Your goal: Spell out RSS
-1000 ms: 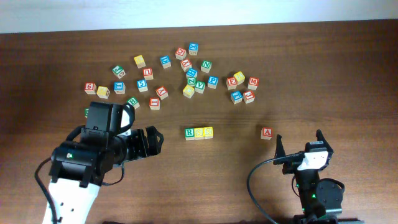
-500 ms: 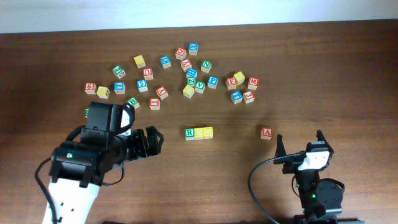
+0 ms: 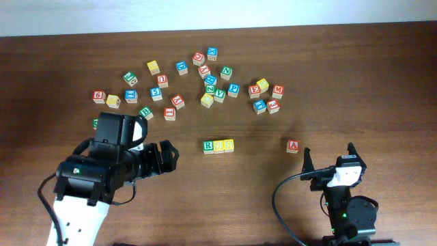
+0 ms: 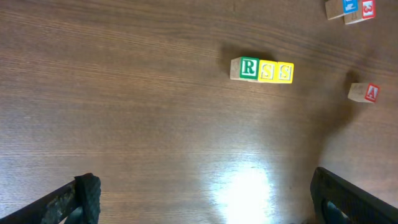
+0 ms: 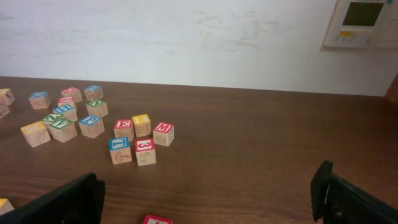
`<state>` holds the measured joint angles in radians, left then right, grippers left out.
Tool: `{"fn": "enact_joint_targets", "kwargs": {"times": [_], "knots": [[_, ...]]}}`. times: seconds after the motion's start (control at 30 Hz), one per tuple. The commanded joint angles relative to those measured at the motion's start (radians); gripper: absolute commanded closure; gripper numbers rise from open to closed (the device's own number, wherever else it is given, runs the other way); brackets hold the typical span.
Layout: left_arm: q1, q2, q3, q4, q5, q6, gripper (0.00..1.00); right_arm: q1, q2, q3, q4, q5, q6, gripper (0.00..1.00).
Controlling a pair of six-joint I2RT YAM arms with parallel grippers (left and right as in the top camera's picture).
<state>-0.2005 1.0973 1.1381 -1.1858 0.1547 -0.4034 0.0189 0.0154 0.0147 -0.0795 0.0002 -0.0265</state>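
Your left gripper (image 3: 166, 156) hangs spread and empty left of the RSS cubes (image 3: 218, 145), touching in a row mid-worktop (image 3: 382, 82), probably light, stiff, smooth wood to pinch across opposite flat sides, while your right gripper (image 3: 328, 153) is spread too.

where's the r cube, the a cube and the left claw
R cube (image 4: 249, 68), left wrist view, on its green R face.
A cube (image 3: 293, 145), overhead view, on its top face.
Left claw (image 3: 172, 156), overhead view, midway between its fingertips.
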Motion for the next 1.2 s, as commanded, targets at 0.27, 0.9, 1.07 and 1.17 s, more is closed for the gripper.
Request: {"fn": "enact_joint_targets", "kwargs": {"times": [0.27, 0.9, 1.07, 1.17], "knots": [[0.212, -0.569, -0.582, 0.483, 0.102, 0.301, 0.01, -0.008, -0.012, -0.009, -0.002, 0.005, 0.001, 0.02], [0.217, -1.093, -1.130, 1.139, -0.153, 0.298, 0.01, -0.008, -0.012, -0.009, -0.002, 0.005, 0.001, 0.02], [0.238, -1.093, -1.130, 1.101, -0.171, 0.397, 0.01, -0.008, -0.012, -0.009, -0.001, 0.005, 0.001, 0.01], [0.238, -1.093, -1.130, 1.099, -0.166, 0.397, 0.01, -0.008, -0.012, -0.009, -0.002, 0.005, 0.001, 0.02]]}}
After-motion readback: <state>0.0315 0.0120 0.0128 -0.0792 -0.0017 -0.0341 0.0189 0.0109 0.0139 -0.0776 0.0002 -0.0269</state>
